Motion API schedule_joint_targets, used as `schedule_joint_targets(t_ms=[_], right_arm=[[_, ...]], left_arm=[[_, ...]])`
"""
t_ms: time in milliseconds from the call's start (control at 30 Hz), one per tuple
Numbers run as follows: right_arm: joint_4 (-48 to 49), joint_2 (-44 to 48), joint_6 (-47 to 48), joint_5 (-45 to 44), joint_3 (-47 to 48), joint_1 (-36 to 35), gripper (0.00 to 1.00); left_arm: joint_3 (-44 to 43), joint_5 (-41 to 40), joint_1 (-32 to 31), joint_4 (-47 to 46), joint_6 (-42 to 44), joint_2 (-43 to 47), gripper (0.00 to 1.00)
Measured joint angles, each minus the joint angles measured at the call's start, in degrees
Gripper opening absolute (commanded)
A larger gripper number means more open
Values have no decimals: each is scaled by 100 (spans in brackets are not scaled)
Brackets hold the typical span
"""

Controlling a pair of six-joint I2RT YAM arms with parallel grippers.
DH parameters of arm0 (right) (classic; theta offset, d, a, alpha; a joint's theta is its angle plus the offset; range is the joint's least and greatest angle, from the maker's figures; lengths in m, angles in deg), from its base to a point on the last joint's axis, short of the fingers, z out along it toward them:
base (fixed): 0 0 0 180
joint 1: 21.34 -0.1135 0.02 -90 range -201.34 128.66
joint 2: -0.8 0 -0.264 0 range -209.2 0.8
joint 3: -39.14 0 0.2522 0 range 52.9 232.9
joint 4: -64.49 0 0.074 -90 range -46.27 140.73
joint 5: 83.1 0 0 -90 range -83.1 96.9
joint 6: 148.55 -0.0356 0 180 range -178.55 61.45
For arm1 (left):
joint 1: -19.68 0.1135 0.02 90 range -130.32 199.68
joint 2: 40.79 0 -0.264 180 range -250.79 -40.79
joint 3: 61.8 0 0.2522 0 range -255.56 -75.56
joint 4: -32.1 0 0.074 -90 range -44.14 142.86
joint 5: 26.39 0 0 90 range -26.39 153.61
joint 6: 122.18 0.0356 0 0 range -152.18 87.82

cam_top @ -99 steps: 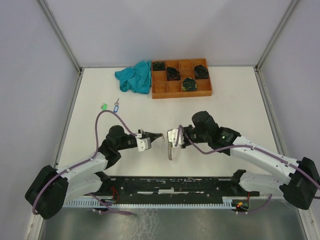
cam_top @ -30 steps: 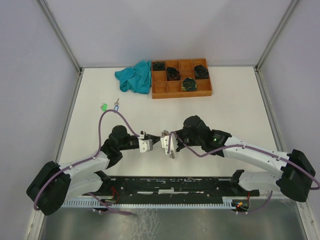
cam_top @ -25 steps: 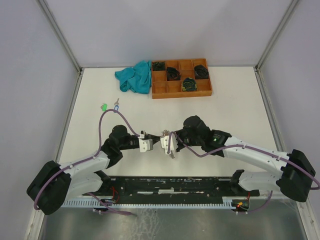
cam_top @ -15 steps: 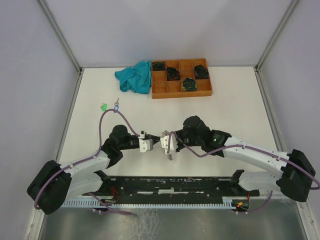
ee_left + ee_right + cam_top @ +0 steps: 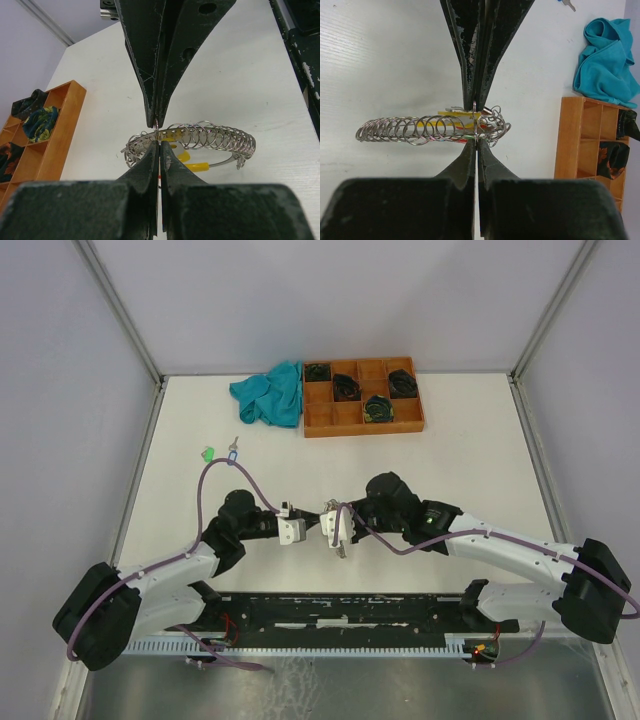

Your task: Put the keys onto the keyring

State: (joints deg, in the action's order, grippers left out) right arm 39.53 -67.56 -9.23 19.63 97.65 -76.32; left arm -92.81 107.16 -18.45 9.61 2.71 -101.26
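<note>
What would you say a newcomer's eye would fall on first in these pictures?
First, the left gripper and right gripper meeting near the front of the table, both shut on the keyring, a silvery loop strung with small rings. Then the orange tray at the far edge, a teal cloth on its left, and two tagged keys lying loose further left.

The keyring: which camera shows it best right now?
Left wrist. The keyring sits mid-frame, its row of small rings and yellow segment clear, only one end behind the shut left pincer. Right wrist shows the rings too, but less yellow. Top external gives only a tiny glint.
</note>
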Motion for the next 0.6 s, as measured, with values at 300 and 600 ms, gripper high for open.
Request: schedule_joint_targets(t_ms=[300,600], right_arm=[[0,2,-7,0,0,-4,1],[2,2,-61,11,0,-4,1]], left_arm=[[-2,4,0,17,0,0,3],[-9,7,-2,17,-2,-26,3]])
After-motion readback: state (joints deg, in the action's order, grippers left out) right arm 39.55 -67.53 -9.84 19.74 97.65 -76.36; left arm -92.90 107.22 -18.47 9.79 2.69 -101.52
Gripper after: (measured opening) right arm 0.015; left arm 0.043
